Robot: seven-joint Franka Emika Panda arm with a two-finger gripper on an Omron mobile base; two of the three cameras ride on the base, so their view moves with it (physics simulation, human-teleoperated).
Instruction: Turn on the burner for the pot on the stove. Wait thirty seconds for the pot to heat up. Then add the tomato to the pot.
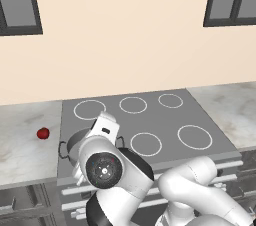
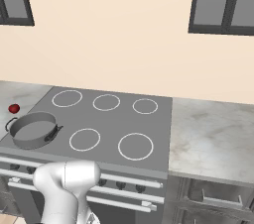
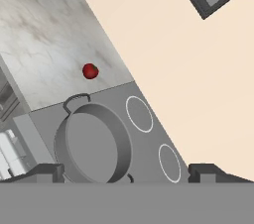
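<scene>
The grey pot sits on the front left burner of the stove, and nothing shows inside it. In the left base view my arm covers most of the pot. The red tomato lies on the marble counter just left of the stove, a short way behind the pot in the hand view, where the tomato is small. My gripper is open, held up well back from the pot, its fingertips wide apart with nothing between them.
Marble counters flank the stove, one on the left and one on the right. Dark knobs and pale bar handles run along the stove front. Dark wall cabinets hang above, and a beige wall stands behind.
</scene>
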